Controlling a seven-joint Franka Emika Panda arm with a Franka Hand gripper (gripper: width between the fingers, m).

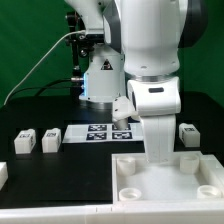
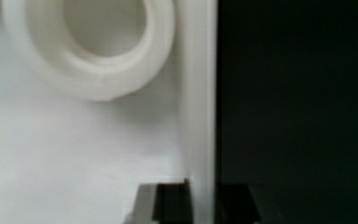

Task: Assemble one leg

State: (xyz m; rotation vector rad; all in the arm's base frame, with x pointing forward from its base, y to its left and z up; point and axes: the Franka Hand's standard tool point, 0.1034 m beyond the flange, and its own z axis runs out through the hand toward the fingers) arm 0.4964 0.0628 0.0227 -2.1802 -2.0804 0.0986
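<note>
**Exterior view.**
- Gripper [image 1: 160,150]: white two-finger hand on the white arm [image 1: 150,50], lowered to the far rim of the tray. Its fingertips cannot be made out here.
- Tray [image 1: 172,180]: large white square plastic piece with round corner sockets, lying flat at the front of the black table [image 1: 30,105].
- First leg [image 1: 24,141] and second leg [image 1: 50,140]: small white squarish plastic blocks with black-and-white tags, side by side on the table toward the exterior view's left, apart from the gripper.
- Third leg [image 1: 187,133]: same kind, on the table toward the exterior view's right, just behind the tray.
- Marker board [image 1: 97,133]: thin flat white card of black tags, between the second leg and the arm.

**Wrist view.**
- Gripper [image 2: 197,206]: two dark fingers [image 2: 158,207] stand either side of the tray's [image 2: 87,140] white edge strip. They press on it.
- One round socket [image 2: 96,45] is visible in the tray's surface.
- Black table [image 2: 300,100]: lies beyond the edge.
- No leg shows here.
</note>
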